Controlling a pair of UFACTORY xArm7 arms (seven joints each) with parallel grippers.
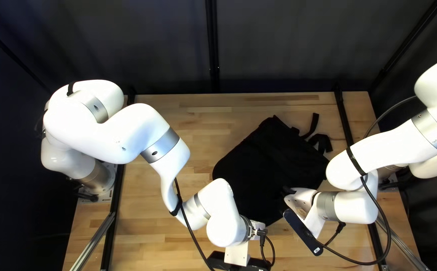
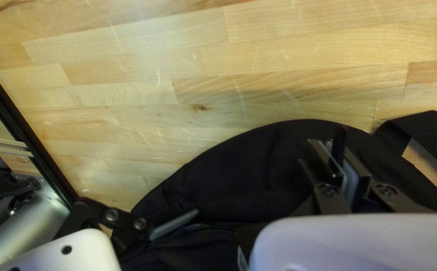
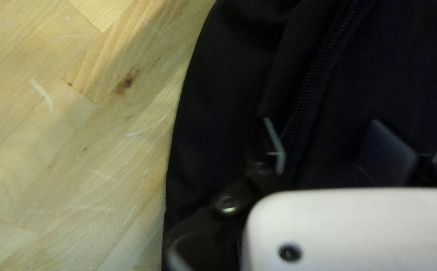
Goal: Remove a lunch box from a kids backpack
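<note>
The black backpack (image 1: pixel 266 160) lies flat on the table, its zipper (image 3: pixel 308 80) showing in the right wrist view. My left gripper (image 1: pixel 257 230) is at the backpack's near edge, mostly hidden by its wrist. In the left wrist view my left gripper (image 2: pixel 340 158) has its fingers close together, pinching a small black piece of the backpack (image 2: pixel 258 170). My right gripper (image 1: pixel 287 191) is over the backpack's near right part. From the right wrist view, my right gripper (image 3: pixel 329 140) closes on the black cloth beside the zipper. No lunch box shows.
Black straps (image 1: pixel 320 140) stretch from the backpack's far right corner onto the wooden table (image 1: pixel 163 236). Both wrists are close together at the near side, and a cable (image 1: pixel 389 231) loops beside the right arm. Black rails run along the table's sides.
</note>
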